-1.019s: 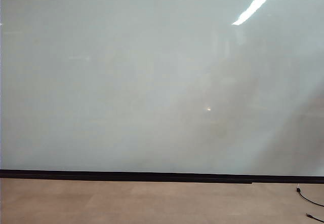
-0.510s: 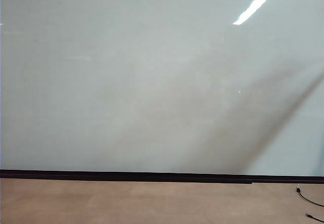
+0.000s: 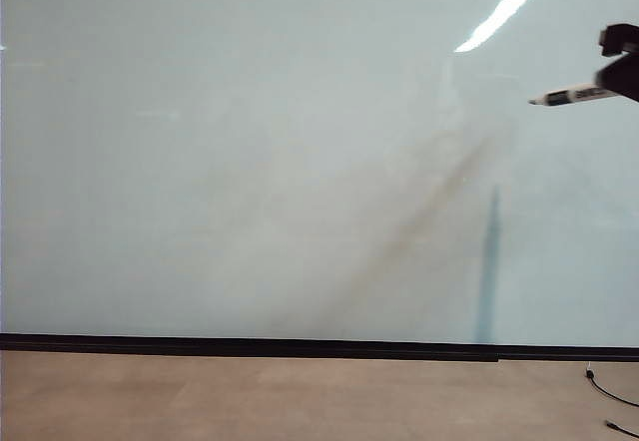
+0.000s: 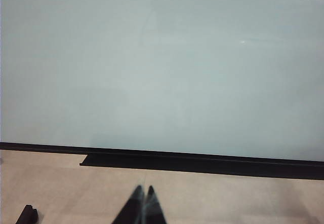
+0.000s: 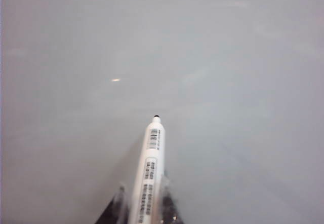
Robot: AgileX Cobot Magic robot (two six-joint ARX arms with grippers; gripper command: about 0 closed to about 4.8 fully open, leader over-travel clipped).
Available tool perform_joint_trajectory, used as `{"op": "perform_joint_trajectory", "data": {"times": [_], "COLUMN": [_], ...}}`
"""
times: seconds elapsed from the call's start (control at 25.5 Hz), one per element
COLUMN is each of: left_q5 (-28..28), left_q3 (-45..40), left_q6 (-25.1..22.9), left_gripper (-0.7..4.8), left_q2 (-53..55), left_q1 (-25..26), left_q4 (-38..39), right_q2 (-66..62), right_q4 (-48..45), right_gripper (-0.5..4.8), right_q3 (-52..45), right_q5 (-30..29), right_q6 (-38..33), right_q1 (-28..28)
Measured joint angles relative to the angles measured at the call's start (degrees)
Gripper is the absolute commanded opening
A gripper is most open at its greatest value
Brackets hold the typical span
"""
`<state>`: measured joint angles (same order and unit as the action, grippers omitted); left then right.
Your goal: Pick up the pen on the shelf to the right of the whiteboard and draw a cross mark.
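Observation:
The whiteboard [image 3: 250, 162] fills most of the exterior view. At its upper right my right gripper [image 3: 611, 62] comes in from the edge, shut on the pen [image 3: 577, 94], a slim white marker whose black tip points left in front of the board. In the right wrist view the pen [image 5: 149, 173] sticks out between the fingers of the right gripper [image 5: 144, 196] towards the whiteboard [image 5: 228, 82], tip apart from it. My left gripper [image 4: 144, 189] is shut and empty, low over the floor, facing the whiteboard [image 4: 162, 67]. No cross mark is in view; the shelf is out of view.
A black strip [image 3: 300, 346] runs along the board's bottom edge above the tan floor [image 3: 300, 396]. A black cable [image 3: 609, 391] lies on the floor at the lower right. A small black object [image 4: 26, 215] sits on the floor near the left gripper.
The right gripper with the pen has come into the exterior view at the upper right edge. The arm's shadow has swept across the board. The left arm is still.

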<state>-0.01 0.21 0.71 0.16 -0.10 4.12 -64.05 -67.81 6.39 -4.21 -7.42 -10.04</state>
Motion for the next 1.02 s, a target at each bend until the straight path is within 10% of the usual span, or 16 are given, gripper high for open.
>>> {"op": "perform_joint_trajectory", "data": {"times": [1.02], "left_q5": [0.0], "left_q3": [0.0], "left_q6": [0.0], "left_gripper": [-0.04], "left_q2": [0.0], "left_q1": [0.0], "left_q4": [0.0], "right_q2": [-20.3], "right_q4": [-0.8], "right_gripper": [-0.04], "right_q3": [14.1], "right_q5": [-7.3], "right_q6": [-7.1], "right_q1": [-11.0]}}
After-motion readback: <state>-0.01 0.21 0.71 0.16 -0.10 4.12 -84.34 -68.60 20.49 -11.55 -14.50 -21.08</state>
